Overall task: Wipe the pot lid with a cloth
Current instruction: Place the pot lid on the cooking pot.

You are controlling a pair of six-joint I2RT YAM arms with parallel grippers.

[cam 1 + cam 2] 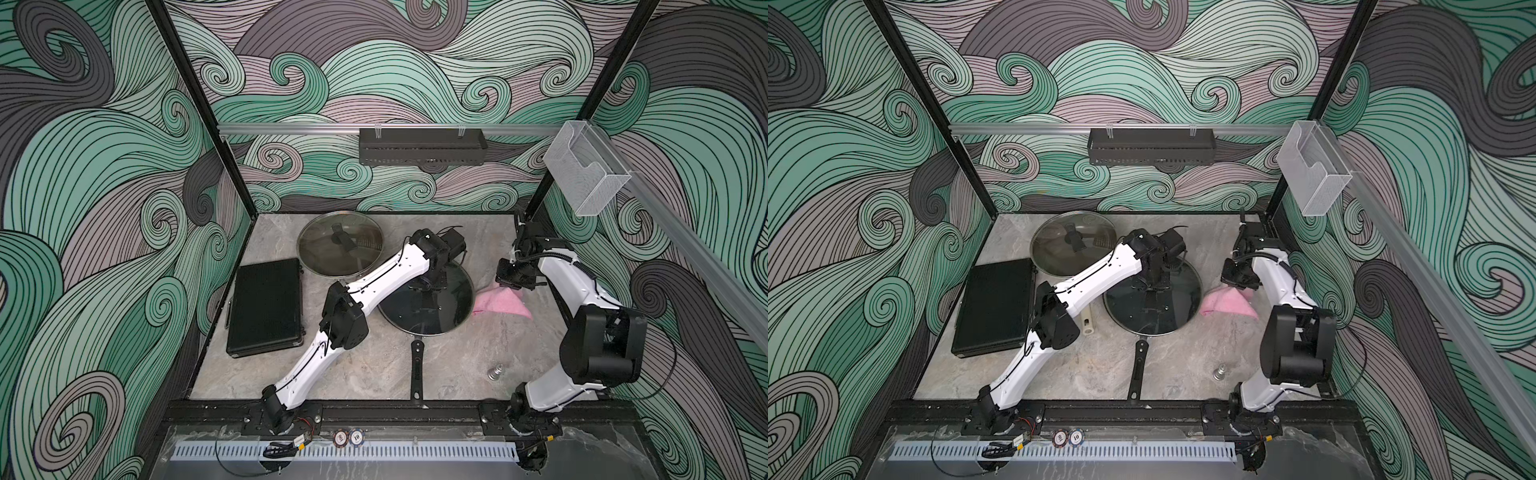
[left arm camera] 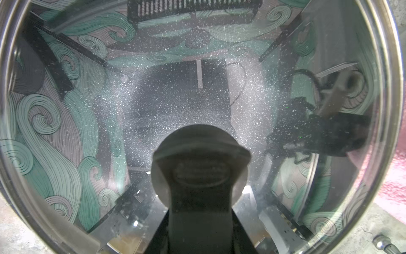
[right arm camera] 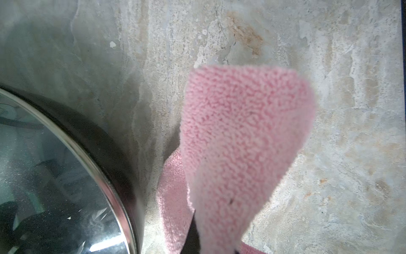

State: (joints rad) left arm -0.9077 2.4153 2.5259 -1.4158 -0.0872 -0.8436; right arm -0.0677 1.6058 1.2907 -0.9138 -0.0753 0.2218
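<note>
Two round poker chips [image 1: 348, 437] lie on the front rail. On the grey marbled desk [image 1: 374, 374], a small silver metal weight [image 1: 496, 371] stands near the right arm's base. A black frying pan [image 1: 417, 365] points its long handle frontward. On it sits the round steel-rimmed glass pot lid [image 1: 451, 305]. The left gripper [image 1: 424, 291] is over its centre, fingers clenched on the lid's black knob [image 2: 201, 173]. Just beside the lid's rim, on the robot's right, lies the small pink terry cloth [image 1: 500, 306]. The right gripper [image 1: 512, 286] has its fingers pinched on one raised corner, and the rest of the cloth lies on the desk. Leftward lies a flat black case [image 1: 266, 307]. Farther back rests a second glass lid [image 1: 338, 245], and a black slotted rack [image 1: 422, 149] hangs on the wall.
</note>
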